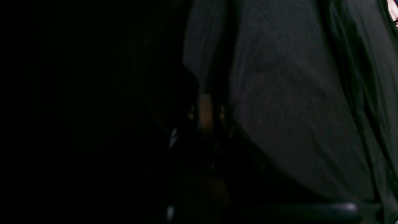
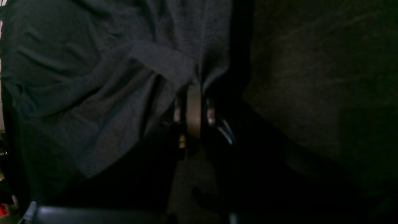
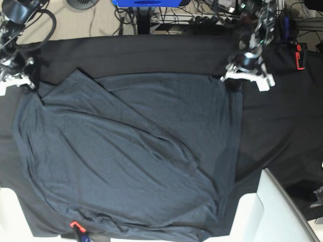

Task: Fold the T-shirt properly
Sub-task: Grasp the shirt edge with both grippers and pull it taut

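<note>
Across the table, on its black tablecloth [image 3: 282, 126], we see the T-shirt [image 3: 126, 166] spread wide, filling most of the base view from the far edge down to the near one. It is not flat: a large flap lies diagonally over the body, with a long crease running from the upper left toward the lower middle, so we judge a first fold is under way rather than finished.

Both arms sit at the far edge of the shirt, one at each upper corner, which is where a pair of arms would take hold to draw the cloth taut or carry that edge over.

Our right gripper [image 2: 194, 90] is at the corner on the base view's left. Its wrist view shows the fingers pressed together with a gathered bunch of blue-grey knit rising from between them, so it is clamped on the shirt.

Our left gripper [image 1: 205, 93] is at the corner on the base view's right. Its wrist view is very dark, but the fingers appear closed, and fabric hangs from just above the tips; we judge it pinches the shirt's edge, though the contact itself is hard to make out.
</note>
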Available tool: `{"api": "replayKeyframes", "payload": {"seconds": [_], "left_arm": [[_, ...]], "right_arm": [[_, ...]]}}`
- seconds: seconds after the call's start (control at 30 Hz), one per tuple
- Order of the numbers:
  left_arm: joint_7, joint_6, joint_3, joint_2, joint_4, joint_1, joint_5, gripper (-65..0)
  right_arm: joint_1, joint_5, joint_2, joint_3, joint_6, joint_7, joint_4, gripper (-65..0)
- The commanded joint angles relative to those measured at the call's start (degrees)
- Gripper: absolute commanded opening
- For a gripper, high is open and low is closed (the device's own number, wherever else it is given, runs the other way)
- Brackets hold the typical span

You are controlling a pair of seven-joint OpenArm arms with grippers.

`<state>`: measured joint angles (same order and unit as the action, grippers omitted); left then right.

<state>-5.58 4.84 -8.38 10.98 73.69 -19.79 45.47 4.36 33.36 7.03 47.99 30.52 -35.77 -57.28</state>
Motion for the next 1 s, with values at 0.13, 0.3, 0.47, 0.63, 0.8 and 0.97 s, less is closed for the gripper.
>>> {"api": "replayKeyframes", "payload": {"seconds": [0.13,0.3,0.47,0.63,0.8,0.97], "left_arm": [[1.1,0.7,-0.3,2.2,4.2,-1.4,0.3,-65.0],[1.0,0.7,-0.2,3.0,4.5,-1.8,0.3,-65.0],[-4.3,0.7,-1.4,3.0,5.0,-1.6,0.3,-65.0],[-9.2,0.7,-6.6,2.6,9.3,-2.5,0.3,-65.0],[-12.1,0.7,-7.9,3.0,12.0,-4.6,0.2,-65.0],[-12.2,0.7,-7.9,2.6,13.6,-7.9,0.2,-65.0]], "right_arm": [[1.2,-2.0,0.6,0.1,-1.5,-3.1,-7.4,-65.0],[1.1,-2.0,0.5,0.1,-1.6,-6.7,-11.9,-65.0],[1.5,-2.0,0.7,0.1,-4.4,-6.7,-13.3,-65.0],[1.7,-2.0,0.8,0.1,-5.3,-8.1,-13.4,-65.0],[2.7,-2.0,0.8,0.1,-5.4,-11.7,-16.0,-65.0],[3.9,-2.0,0.8,0.4,-6.8,-14.9,-17.2,-65.0]]}}
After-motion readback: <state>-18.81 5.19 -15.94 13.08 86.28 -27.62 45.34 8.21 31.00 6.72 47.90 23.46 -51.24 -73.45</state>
